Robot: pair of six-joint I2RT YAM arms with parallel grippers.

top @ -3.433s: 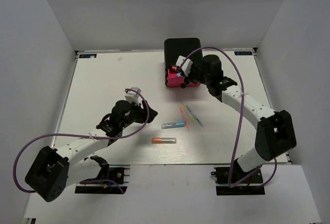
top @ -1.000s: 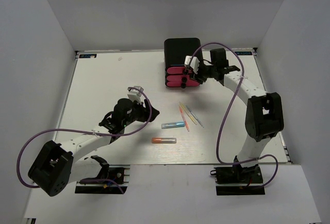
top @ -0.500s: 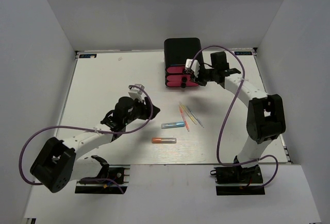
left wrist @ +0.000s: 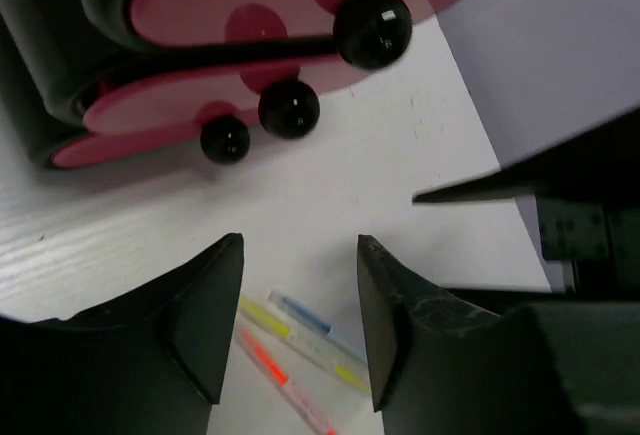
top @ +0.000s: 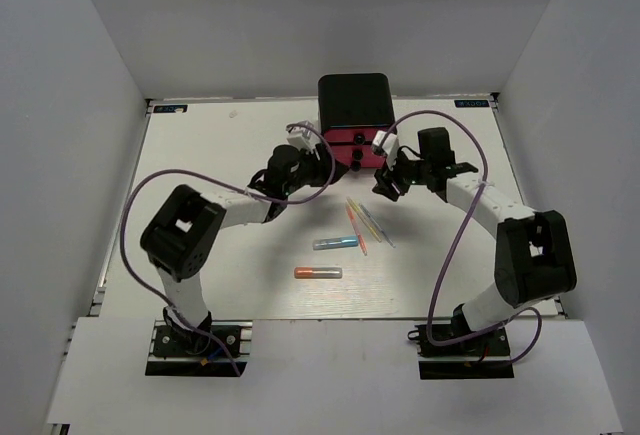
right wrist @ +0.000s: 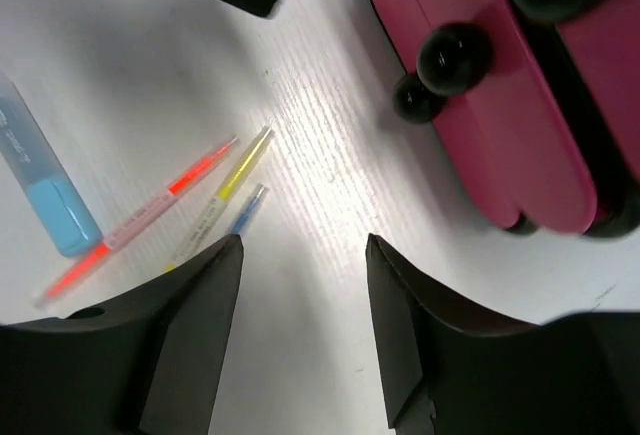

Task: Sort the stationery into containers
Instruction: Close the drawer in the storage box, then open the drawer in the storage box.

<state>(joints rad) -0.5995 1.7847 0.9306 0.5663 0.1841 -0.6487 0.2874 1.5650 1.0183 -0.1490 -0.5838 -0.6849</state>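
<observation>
At the upper middle of the top view, the left end effector (top: pixel 322 168) now sits just in front of the drawers (top: pixel 366 158). Half a second ago it hung over the desk (top: pixel 220 155) in the left half of the frame, so that arm has swung far up and right. The right end effector (top: pixel 386 183) has backed off the drawer fronts and now sits lower, to their right.

Both end effectors are spread with nothing between the fingers, as I see in each wrist view. All three drawers are closed in the black box (top: pixel 353 103), so I cannot see inside them.

The sticks (top: pixel 362 223) lie on the desk below the drawers. The blue tube (top: pixel 336 243) and the orange tube (top: pixel 318 273) lie lower still, where they were before.
</observation>
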